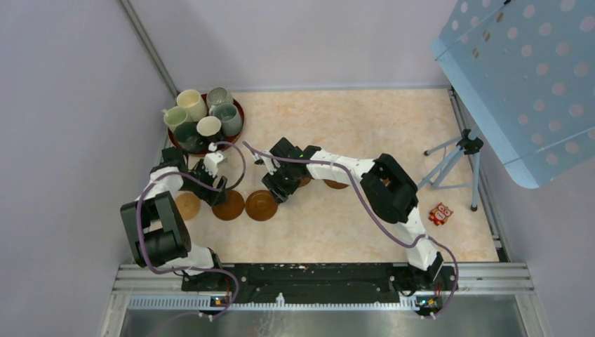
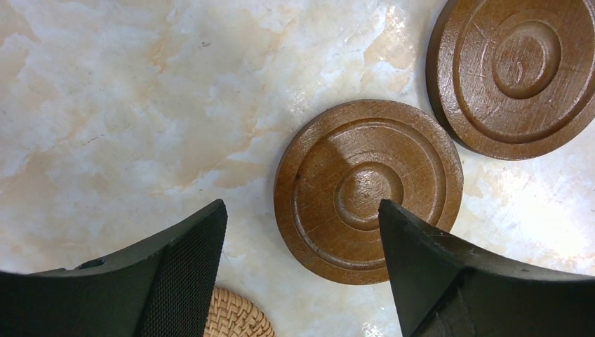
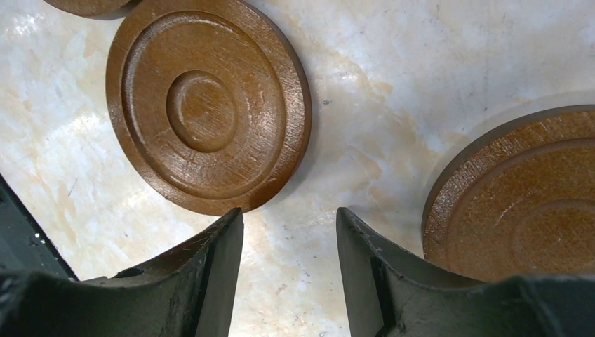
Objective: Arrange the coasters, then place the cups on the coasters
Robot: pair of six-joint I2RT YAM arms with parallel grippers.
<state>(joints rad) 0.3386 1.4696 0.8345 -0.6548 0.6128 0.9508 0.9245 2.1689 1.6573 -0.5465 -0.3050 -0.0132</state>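
While wrist views show coasters, only overhead shows cups.

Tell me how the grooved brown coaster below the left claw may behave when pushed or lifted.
The coaster looks like rigid wood, so it should probably stay stiff. It lies flat and thin on the smooth table, so a push likely slides it rather than tips it. Its low edge may give the left claw little to grip.

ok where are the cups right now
In the top view the cups sit bunched on the dark red tray at the table's far left corner, beyond the row of coasters.
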